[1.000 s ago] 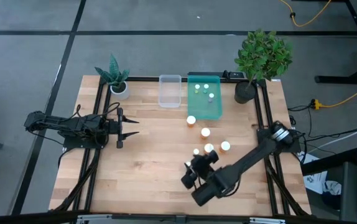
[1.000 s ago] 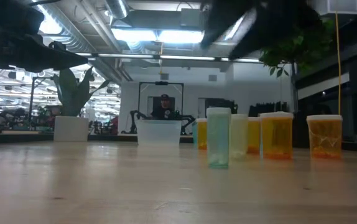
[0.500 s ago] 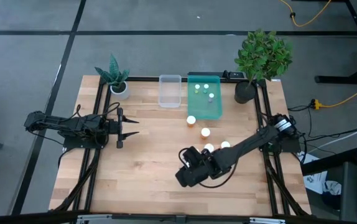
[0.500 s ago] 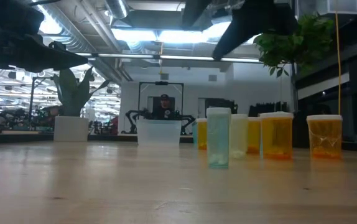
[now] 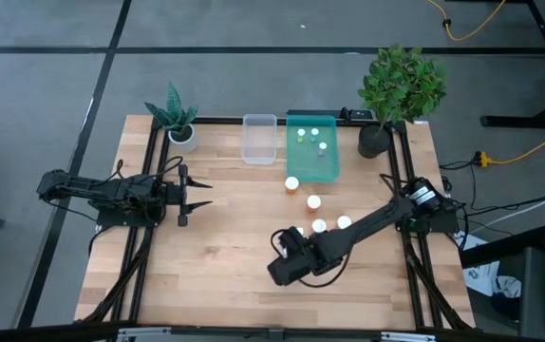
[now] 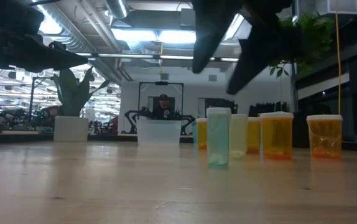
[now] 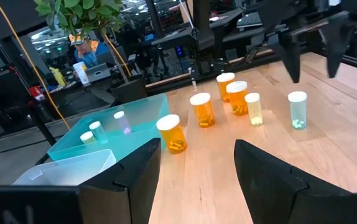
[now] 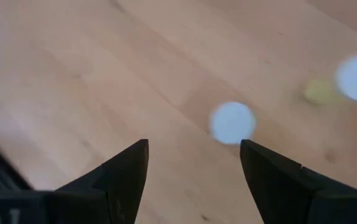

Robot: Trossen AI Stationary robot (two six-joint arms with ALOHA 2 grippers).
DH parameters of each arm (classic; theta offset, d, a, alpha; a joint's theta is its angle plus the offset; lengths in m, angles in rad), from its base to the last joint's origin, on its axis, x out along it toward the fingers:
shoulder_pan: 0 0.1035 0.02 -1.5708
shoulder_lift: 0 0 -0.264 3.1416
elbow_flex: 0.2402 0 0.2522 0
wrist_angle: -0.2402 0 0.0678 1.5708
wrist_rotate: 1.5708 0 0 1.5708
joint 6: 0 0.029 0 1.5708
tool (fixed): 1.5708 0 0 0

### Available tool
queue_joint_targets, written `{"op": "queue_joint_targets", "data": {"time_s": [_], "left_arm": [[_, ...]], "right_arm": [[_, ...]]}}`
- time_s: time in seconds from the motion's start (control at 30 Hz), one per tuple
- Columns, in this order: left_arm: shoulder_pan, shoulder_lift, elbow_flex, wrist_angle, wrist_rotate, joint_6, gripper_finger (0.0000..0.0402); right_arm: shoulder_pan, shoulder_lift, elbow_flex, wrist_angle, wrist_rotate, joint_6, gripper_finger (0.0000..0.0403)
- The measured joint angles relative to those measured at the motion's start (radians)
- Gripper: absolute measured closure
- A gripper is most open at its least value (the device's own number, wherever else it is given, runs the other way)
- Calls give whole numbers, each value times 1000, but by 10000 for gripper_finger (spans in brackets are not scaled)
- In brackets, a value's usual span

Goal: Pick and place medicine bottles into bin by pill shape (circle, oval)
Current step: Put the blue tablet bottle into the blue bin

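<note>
High view: my right gripper (image 5: 292, 253) hangs over the front-middle of the table (image 5: 216, 247), fingers spread wide and empty; the nearest bottles (image 5: 319, 226) stand just beyond it, three more lie in the teal bin (image 5: 331, 171), and the clear bin (image 5: 259, 139) is beside that. My left gripper (image 5: 195, 195) waits well apart, jaws parted, empty. Low view: the pale bottle (image 6: 218, 137) stands upright, long axis vertical, cap up, with orange ones close behind. Right wrist view: its white cap (image 8: 232, 122) shows ahead of my fingers (image 8: 125, 174), off centre. Risk, as I judge it: descending misaligned could clip the cap and topple the bottle, or bump its neighbours.
</note>
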Motion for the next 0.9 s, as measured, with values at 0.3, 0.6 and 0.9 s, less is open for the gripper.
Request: {"op": "queue_joint_targets", "data": {"time_s": [0.3, 0.6, 0.9], "left_arm": [[0, 0, 0, 0, 0, 0, 206], [0, 0, 0, 0, 0, 0, 206], [0, 0, 0, 0, 0, 0, 206]], "right_arm": [[-7, 10, 1, -35, -1, 55, 148], [-51, 72, 0, -17, -62, 72, 148], [-87, 77, 0, -9, -97, 76, 154]]}}
